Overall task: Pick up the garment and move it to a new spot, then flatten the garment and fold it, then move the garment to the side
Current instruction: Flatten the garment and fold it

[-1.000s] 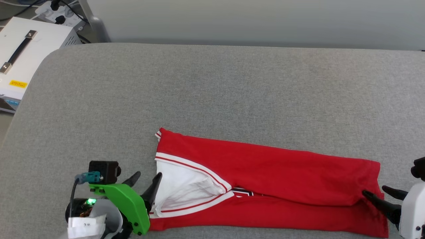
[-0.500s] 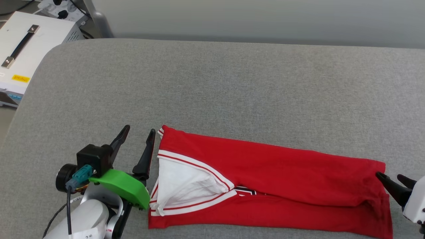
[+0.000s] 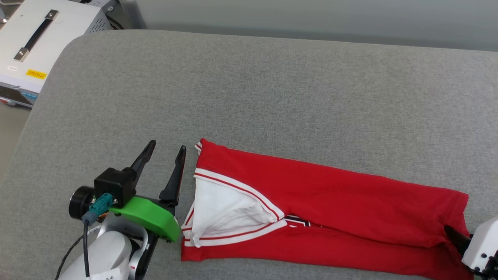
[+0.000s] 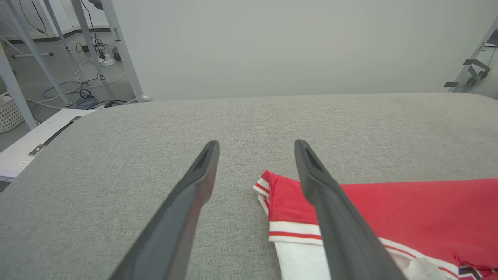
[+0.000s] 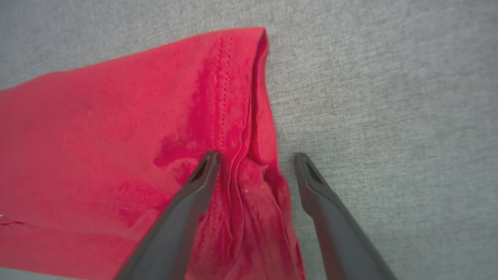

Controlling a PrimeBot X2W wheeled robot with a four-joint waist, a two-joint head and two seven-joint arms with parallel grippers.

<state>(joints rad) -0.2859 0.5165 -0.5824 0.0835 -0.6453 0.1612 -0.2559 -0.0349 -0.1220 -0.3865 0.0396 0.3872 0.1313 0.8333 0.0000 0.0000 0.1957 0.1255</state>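
Note:
The garment [image 3: 330, 202] lies on the grey cloth-covered table [image 3: 272, 89] as a long red strip, with a white sleeve and striped trim showing at its left end. My left gripper [image 3: 167, 145] stands open just left of that end, with nothing between its fingers. In the left wrist view the left gripper [image 4: 256, 144] frames the garment's [image 4: 408, 210] striped corner. My right gripper [image 3: 455, 237] is at the garment's right hem. In the right wrist view the right gripper [image 5: 255, 155] is open, and the garment's [image 5: 116, 136] wrinkled hem lies between the fingers. One finger is over the cloth, the other over bare table.
A white case with a black handle [image 3: 35, 42] stands off the table's rounded left corner. Metal legs and floor cables [image 4: 85, 101] show beyond the table's far left. A pale wall runs behind the far edge. Bare grey surface lies beyond the garment.
The head camera has shifted, sliding the whole scene. My left gripper has come up from low beside the sleeve to stand alongside the garment's left end. Both grippers remain open.

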